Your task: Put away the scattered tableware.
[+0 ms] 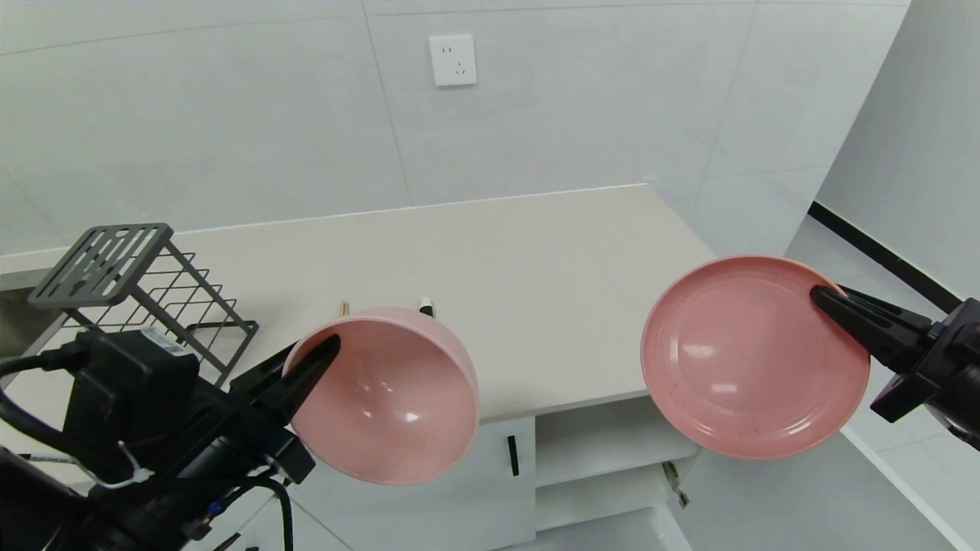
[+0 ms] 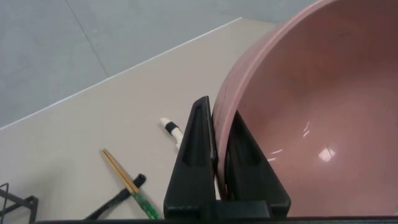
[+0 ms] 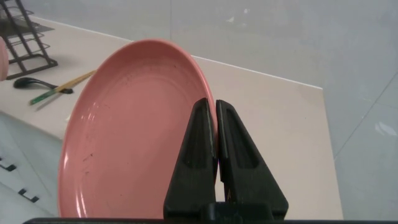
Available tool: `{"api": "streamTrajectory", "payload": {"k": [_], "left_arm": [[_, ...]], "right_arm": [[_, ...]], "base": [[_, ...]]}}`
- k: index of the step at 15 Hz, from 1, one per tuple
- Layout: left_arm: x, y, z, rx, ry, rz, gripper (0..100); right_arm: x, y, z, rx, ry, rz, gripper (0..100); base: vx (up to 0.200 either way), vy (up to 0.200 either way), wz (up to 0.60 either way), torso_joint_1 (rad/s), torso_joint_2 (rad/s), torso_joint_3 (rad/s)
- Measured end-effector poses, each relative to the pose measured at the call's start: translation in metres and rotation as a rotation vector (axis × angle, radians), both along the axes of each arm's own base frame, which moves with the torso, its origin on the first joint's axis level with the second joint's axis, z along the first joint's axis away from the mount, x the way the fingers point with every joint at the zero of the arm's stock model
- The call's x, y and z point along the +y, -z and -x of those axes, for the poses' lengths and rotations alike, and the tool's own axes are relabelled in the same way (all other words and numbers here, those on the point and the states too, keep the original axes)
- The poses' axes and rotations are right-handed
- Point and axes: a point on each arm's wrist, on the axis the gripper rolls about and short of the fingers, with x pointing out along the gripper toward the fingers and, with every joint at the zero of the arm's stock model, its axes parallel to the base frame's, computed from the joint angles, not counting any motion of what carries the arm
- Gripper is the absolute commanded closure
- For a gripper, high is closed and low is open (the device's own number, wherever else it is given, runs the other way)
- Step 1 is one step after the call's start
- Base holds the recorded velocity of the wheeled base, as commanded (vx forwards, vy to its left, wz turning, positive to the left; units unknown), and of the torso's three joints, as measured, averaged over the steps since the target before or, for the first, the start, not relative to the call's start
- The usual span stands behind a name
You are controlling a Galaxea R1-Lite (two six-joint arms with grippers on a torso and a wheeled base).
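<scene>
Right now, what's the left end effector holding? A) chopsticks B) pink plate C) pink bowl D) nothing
C: the left end effector is shut on the rim of the pink bowl; the pink plate is in the right end effector.

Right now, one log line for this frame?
left gripper shut on pink bowl, held up | right gripper shut on pink plate, held up | chopsticks, black spoon on counter
</scene>
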Motion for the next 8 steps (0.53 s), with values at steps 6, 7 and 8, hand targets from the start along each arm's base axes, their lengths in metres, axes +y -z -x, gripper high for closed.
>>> {"api": "streamTrajectory", "payload": {"k": [6,7,8], "left_arm": [[0.0003,0.0005,0.0009,0.005,0.002,0.005,100],[0.0004,0.0004,0.001,0.008,0.003,0.013,100],[0.0004,0.0004,0.0011,0.013,0.005,0.024,100]], "right_arm": [[0.0001,0.0004,-0.0006,0.004,0.0,0.0,100],[0.0001,0.0004,-0.0006,0.004,0.0,0.0,100],[0.0001,0.0005,-0.0006,0.004,-0.001,-0.001,100]], "base": [[0.0,0.0,0.0,0.0,0.0,0.0],[0.0,0.0,0.0,0.0,0.0,0.0],[0.0,0.0,0.0,0.0,0.0,0.0]]}}
